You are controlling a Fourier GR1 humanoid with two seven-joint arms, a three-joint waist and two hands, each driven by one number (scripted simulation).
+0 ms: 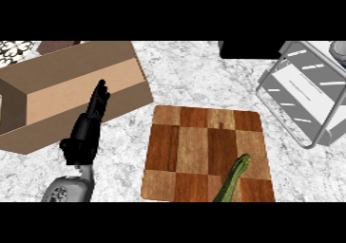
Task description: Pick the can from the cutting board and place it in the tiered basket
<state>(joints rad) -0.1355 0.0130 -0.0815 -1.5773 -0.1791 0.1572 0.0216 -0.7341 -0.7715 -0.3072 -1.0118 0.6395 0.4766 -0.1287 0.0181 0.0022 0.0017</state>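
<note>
The checkered wooden cutting board (197, 152) lies at the lower middle of the counter, and no can stands on it. The tiered basket (302, 95), a grey wire frame with pale shelves, stands at the right edge. At its far upper corner shows a pale round thing that looks like the can (342, 49), cut off by the edge of the view. My left hand (84, 133) is open with straight fingers pointing up, left of the board and in front of a cardboard box. It holds nothing. My right hand is out of sight.
A large open cardboard box (71, 90) fills the upper left. A long green vegetable (233, 182) lies across the board's lower right corner. A black object (249, 49) sits at the back, left of the basket. A patterned item (9, 52) shows at the far left corner.
</note>
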